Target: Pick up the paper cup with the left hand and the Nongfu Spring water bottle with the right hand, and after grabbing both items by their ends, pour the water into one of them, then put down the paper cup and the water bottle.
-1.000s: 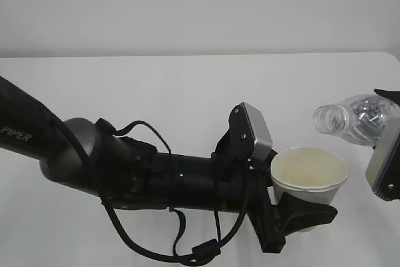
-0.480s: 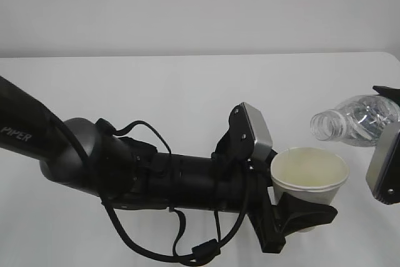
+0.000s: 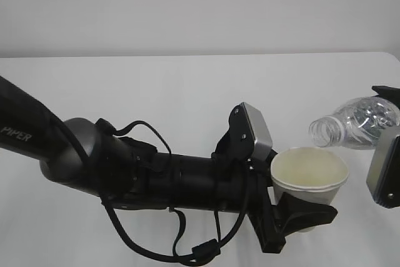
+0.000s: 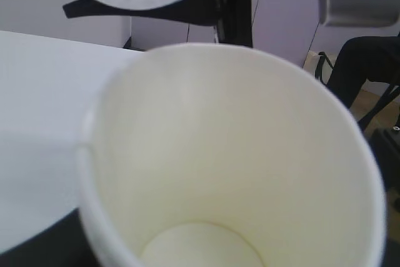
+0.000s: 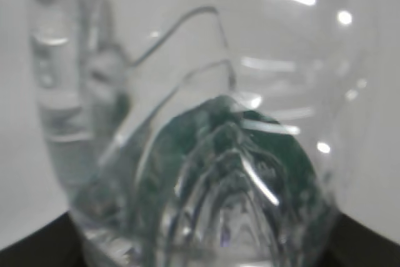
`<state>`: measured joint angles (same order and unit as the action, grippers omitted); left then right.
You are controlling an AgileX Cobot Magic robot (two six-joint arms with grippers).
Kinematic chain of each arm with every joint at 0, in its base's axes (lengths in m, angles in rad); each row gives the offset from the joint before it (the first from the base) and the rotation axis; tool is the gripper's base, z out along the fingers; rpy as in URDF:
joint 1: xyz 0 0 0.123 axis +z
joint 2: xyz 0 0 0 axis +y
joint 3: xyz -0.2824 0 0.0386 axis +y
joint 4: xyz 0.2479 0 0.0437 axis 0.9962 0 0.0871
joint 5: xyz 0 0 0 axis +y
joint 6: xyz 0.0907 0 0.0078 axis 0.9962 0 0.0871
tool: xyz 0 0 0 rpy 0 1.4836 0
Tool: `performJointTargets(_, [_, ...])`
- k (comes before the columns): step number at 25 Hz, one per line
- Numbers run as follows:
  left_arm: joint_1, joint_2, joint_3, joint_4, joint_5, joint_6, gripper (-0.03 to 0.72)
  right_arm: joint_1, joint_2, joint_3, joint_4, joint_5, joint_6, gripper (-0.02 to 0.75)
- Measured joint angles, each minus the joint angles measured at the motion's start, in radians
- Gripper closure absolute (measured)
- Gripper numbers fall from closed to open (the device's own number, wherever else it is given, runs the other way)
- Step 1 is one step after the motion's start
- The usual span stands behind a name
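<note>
My left gripper [image 3: 295, 203] is shut on the lower end of the white paper cup [image 3: 310, 174] and holds it upright above the table. Its cream inside fills the left wrist view [image 4: 231, 154], and no water shows on its bottom. The clear Nongfu Spring water bottle [image 3: 357, 122] lies tilted just right of and above the cup. Its open mouth points down-left over the rim. My right gripper [image 3: 392, 115] is shut on the bottle's base at the frame's right edge. The right wrist view looks through the ribbed base [image 5: 212, 173] at the green label. I see no stream of water.
The bulky black left arm [image 3: 125, 173], marked "PIPER", stretches across the front of the white table [image 3: 156, 92] with cable loops hanging under it. A plain wall stands behind. Past the table edge, the left wrist view shows a dark stand [image 4: 234, 4].
The bottle has tipped further, its mouth sinking down and left toward the cup's rim. The left arm and the cup have stayed still.
</note>
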<state>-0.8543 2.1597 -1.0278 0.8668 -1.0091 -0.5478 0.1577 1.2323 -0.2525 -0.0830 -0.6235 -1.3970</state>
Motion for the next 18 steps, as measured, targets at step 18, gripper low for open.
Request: performJointTargets(18, [0.000,0.000,0.000,0.000,0.000,-0.002,0.232,0.000,0.000,0.000,0.032,-0.047,-0.083,0.283])
